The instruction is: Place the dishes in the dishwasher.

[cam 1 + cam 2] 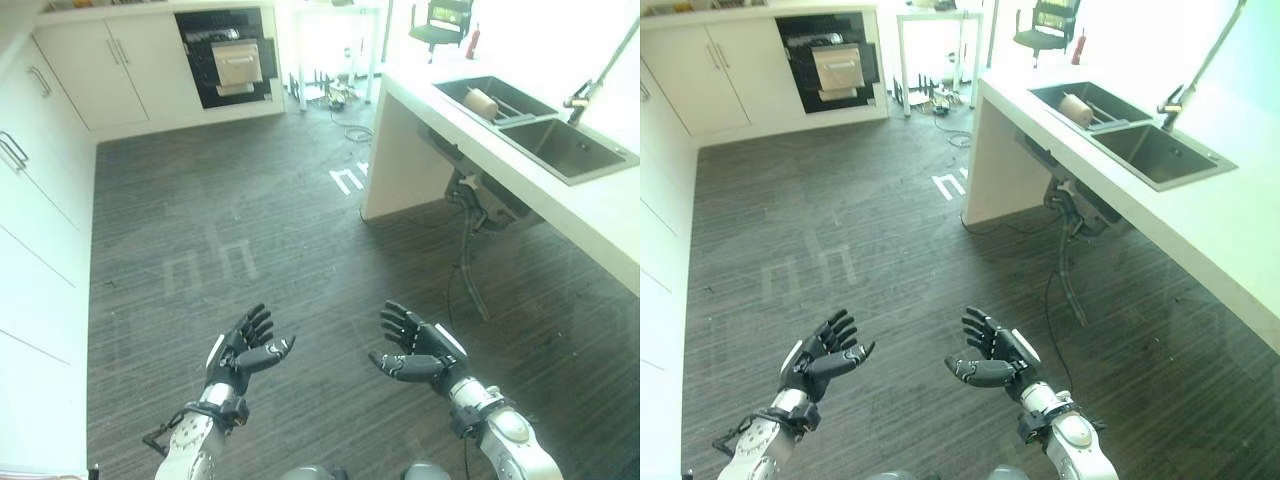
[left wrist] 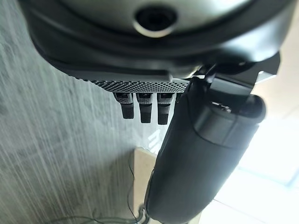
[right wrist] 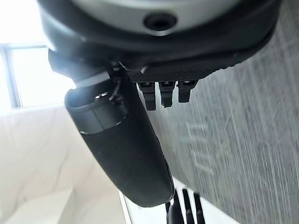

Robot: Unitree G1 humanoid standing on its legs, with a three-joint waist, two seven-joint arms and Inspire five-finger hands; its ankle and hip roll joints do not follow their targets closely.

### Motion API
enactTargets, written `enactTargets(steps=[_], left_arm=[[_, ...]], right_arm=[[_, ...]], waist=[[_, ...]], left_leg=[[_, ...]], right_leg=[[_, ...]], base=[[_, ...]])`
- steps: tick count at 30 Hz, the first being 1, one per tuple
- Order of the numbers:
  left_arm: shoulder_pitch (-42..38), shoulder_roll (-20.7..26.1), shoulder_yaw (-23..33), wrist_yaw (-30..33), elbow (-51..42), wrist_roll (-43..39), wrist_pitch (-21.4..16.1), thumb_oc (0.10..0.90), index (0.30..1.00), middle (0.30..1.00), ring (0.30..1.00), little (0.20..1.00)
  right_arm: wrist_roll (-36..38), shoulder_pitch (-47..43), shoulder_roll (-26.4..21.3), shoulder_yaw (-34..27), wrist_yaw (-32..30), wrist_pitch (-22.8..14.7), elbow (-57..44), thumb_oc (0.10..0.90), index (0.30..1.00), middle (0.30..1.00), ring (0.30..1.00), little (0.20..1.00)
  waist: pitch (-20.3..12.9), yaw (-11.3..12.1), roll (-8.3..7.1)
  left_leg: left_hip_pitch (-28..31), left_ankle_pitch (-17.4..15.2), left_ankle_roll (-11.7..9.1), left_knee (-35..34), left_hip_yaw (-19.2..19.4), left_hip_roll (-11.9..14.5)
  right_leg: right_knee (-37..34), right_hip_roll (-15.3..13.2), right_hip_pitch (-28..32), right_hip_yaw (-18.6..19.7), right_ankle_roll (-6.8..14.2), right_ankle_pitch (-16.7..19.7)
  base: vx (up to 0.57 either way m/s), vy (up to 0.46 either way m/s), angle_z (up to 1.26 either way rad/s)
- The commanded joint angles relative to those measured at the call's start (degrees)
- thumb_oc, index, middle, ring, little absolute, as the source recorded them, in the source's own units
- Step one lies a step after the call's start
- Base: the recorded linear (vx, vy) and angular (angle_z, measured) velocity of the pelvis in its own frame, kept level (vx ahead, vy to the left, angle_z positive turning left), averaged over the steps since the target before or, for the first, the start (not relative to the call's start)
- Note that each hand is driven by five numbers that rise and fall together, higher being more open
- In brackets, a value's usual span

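While both the left hand (image 1: 243,350) and the right hand (image 1: 418,350) hang open and empty above the floor, treat the dish (image 1: 482,102) lying in the sink (image 1: 497,88) as probably rigid, slippery and breakable, and grip its rim.

Two sink basins (image 1: 562,148) are sunk into the white counter (image 1: 600,215), and one faucet (image 1: 585,95) stands by them. One dish (image 1: 481,102) lies in the farther basin (tipped on its side), and one dishwasher (image 1: 228,55) stands open across the room.
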Motion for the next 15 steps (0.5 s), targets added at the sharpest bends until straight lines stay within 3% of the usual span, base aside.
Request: enactTargets(steps=[1, 3, 4, 6, 9, 11, 13, 15], left_arm=[[-3.60, 3.11, 1.06, -2.03, -9.23, 2.03, -2.39, 0.800, 0.900, 0.900, 0.900, 0.900], [-2.95, 3.34, 0.90, -1.85, -10.16, 2.78, -2.18, 0.800, 0.900, 0.900, 0.900, 0.900], [-2.61, 3.50, 0.27, -1.10, -10.79, 2.97, -2.00, 0.800, 0.900, 0.900, 0.900, 0.900], [-2.36, 3.47, -0.30, -0.54, -10.63, 2.60, -2.07, 0.800, 0.900, 0.900, 0.900, 0.900], [-1.36, 3.56, -0.34, 0.22, -11.02, 2.67, -3.05, 0.800, 0.900, 0.900, 0.900, 0.900], [-1.49, 3.39, -0.25, 0.97, -11.27, 2.54, -3.34, 0.800, 0.900, 0.900, 0.900, 0.900], [-1.95, 3.38, 0.38, 1.69, -11.43, 1.72, -3.58, 0.800, 0.900, 0.900, 0.900, 0.900], [-2.20, 3.33, 1.00, 1.63, -12.21, 0.90, -4.15, 0.800, 0.900, 0.900, 0.900, 0.900]], right_arm=[[4.72, -1.55, 0.13, -4.37, 0.74, -6.14, -4.02, 0.800, 0.900, 0.900, 0.900, 0.900], [5.30, -0.57, -0.72, -4.92, 1.68, -6.92, -4.39, 0.800, 0.900, 0.900, 0.900, 0.900], [6.01, 0.04, -1.68, -5.74, 2.25, -7.71, -4.60, 0.800, 0.900, 0.900, 0.900, 0.900], [6.21, -0.18, -1.94, -6.12, 2.00, -7.97, -4.82, 0.800, 0.900, 0.900, 0.900, 0.900], [5.31, -1.63, -2.35, -5.44, 0.61, -9.02, -5.93, 0.800, 0.900, 0.900, 0.900, 0.900], [6.37, -2.13, -2.97, -5.47, 1.26, -9.34, -7.28, 0.800, 0.900, 0.900, 0.900, 0.900], [6.98, -2.73, -3.74, -5.97, 1.74, -8.97, -8.93, 0.800, 0.900, 0.900, 0.900, 0.900], [7.48, -3.44, -4.69, -6.48, 1.88, -8.70, -9.63, 0.800, 0.900, 0.900, 0.900, 0.900]], waist=[[-1.09, -0.88, -4.13], [-0.40, -1.51, -5.75], [0.02, -2.73, -6.50], [0.25, -3.28, -6.78], [-0.29, -2.54, -7.75], [-0.91, -2.45, -7.61], [-2.15, -2.82, -7.52], [-3.02, -2.89, -7.57]], left_leg=[[-4.57, -2.14, -3.08, 5.25, -4.18, 3.89], [-3.08, -3.66, -3.27, 5.25, -2.96, 2.88], [-1.55, -5.55, -3.22, 5.25, -3.18, 1.93], [-0.40, -7.13, -2.89, 5.25, -3.52, 1.37], [1.62, -8.96, -3.06, 5.25, -2.32, 1.62], [3.43, -9.54, -3.58, 5.25, -1.50, 2.88], [5.34, -9.36, -4.58, 5.25, -0.77, 4.15], [6.16, -7.18, -5.63, 5.25, -0.27, 4.97]], right_leg=[[-25.99, 0.82, 11.37, -3.40, 5.01, 8.69], [-26.14, -1.88, 7.26, -1.93, 6.20, 8.79], [-26.14, -3.50, 1.23, 1.65, 7.58, 9.40], [-26.14, -4.73, -2.16, 3.08, 8.14, 9.96], [-26.14, -5.65, 0.00, 0.50, 8.39, 9.76], [-26.14, -4.48, 2.15, -0.04, 8.22, 8.41], [-26.14, -3.01, 3.61, -0.18, 6.99, 6.78], [-26.14, -2.14, 4.29, -0.09, 5.67, 5.54]], base=[[0.22, -0.160, 0.16], [0.21, -0.171, 0.65], [0.27, -0.195, 0.22], [0.31, -0.200, -0.36], [0.33, -0.234, -0.16], [0.34, -0.263, -0.25], [0.42, -0.315, -0.22], [0.38, -0.284, -0.06]])
